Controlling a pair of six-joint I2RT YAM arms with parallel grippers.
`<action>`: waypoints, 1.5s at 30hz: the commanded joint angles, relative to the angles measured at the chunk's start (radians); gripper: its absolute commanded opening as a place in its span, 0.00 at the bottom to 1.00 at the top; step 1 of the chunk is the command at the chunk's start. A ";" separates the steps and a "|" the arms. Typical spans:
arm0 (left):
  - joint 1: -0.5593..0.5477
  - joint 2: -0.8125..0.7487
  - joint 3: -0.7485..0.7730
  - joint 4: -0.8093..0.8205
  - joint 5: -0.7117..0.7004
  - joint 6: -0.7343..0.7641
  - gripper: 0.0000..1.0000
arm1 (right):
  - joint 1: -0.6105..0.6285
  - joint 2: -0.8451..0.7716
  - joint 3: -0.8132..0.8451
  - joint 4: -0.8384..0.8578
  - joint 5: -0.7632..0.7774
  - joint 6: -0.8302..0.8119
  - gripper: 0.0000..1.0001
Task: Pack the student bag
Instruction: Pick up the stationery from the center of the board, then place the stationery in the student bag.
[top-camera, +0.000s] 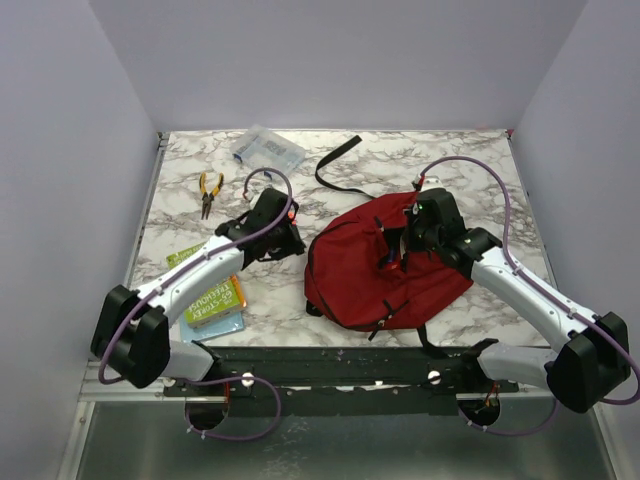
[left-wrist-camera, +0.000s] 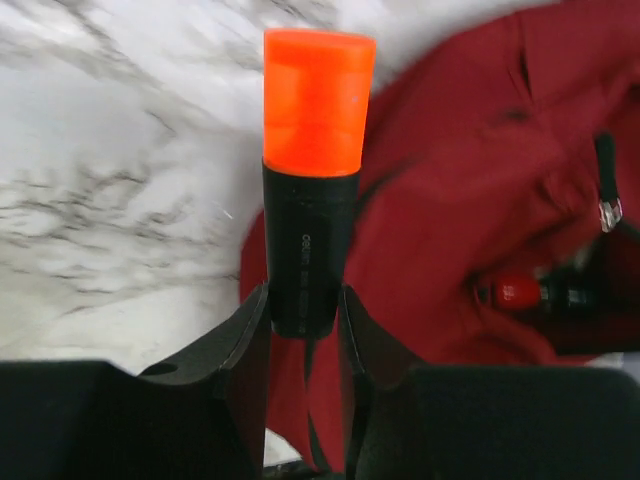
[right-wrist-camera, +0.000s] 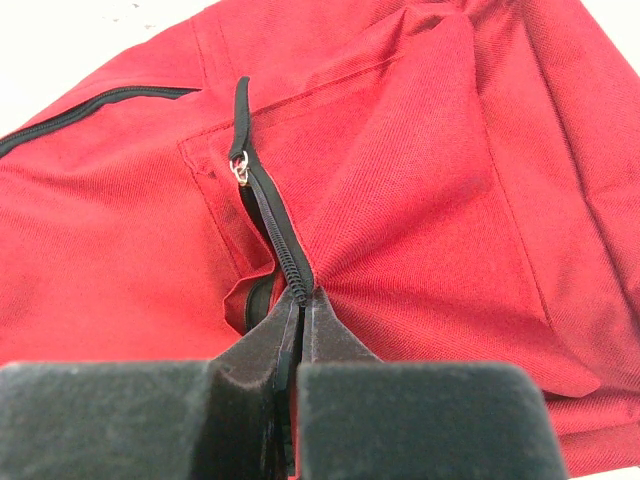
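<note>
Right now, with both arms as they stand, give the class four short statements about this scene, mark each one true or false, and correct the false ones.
1. The left end effector grips a black marker with an orange cap. True.
2. The right end effector is open and clear of the student bag. False: it is shut on the bag's red fabric, right at the zip.
3. The yellow-handled pliers lie inside the bag. False: they lie on the marble table, at its far left.
4. The student bag lies on the table in front of the right arm. True.
</note>
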 joint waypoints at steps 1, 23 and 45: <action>-0.059 -0.101 -0.217 0.485 0.466 0.161 0.00 | 0.007 -0.003 0.002 0.043 -0.003 0.006 0.01; -0.273 0.386 0.007 0.825 0.929 -0.086 0.00 | 0.006 -0.025 0.003 0.042 -0.005 0.006 0.01; -0.252 0.675 -0.055 1.620 0.730 -0.690 0.04 | 0.007 -0.030 -0.002 0.037 -0.004 0.006 0.01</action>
